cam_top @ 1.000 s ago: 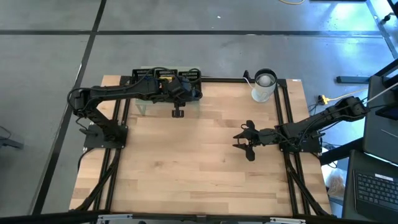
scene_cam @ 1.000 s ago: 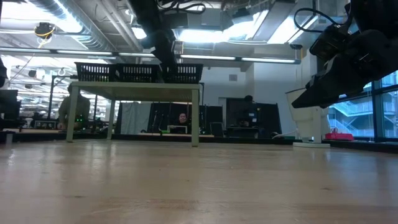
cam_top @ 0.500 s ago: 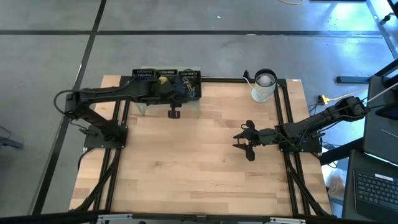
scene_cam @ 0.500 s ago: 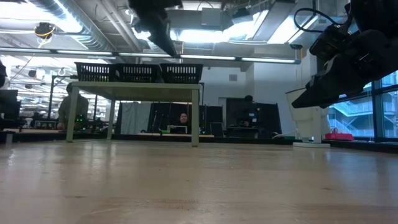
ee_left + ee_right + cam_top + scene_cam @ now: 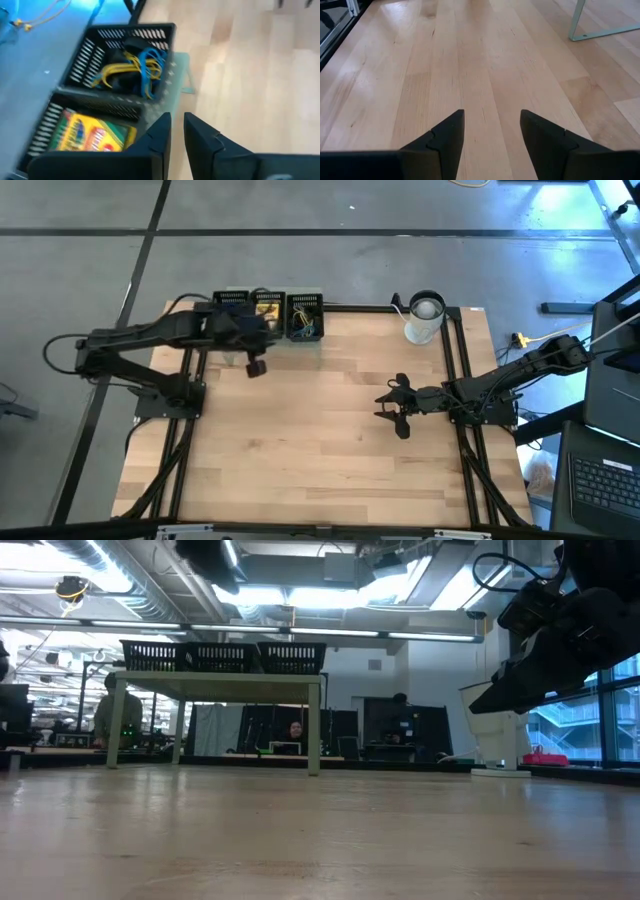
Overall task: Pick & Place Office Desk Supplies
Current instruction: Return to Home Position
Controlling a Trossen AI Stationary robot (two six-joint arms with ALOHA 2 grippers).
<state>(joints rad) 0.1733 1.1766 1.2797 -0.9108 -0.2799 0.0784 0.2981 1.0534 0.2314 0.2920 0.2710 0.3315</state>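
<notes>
Three black mesh baskets (image 5: 266, 310) stand in a row on a pale green stand (image 5: 215, 686) at the table's far edge. The right basket (image 5: 127, 60) holds blue and yellow loops (image 5: 142, 67). The one beside it holds a yellow-green crayon box (image 5: 85, 135). My left gripper (image 5: 177, 117) hovers high above the table, just nearer than the baskets (image 5: 256, 367). Only a narrow gap separates its fingers, with nothing in it. My right gripper (image 5: 385, 408) waits open, low over the table's right half, empty in the right wrist view (image 5: 491, 114).
A white cup with a black rim (image 5: 424, 318) stands at the far right of the table. The stand's legs (image 5: 313, 730) rest on the wood. The wooden top (image 5: 300, 450) lies bare between the arms and toward the near edge.
My left gripper has drawn back from above the right basket toward the table's left edge and has risen, rolling a little. In the low view it has climbed toward the picture's top. The baskets and my right arm have kept still.
</notes>
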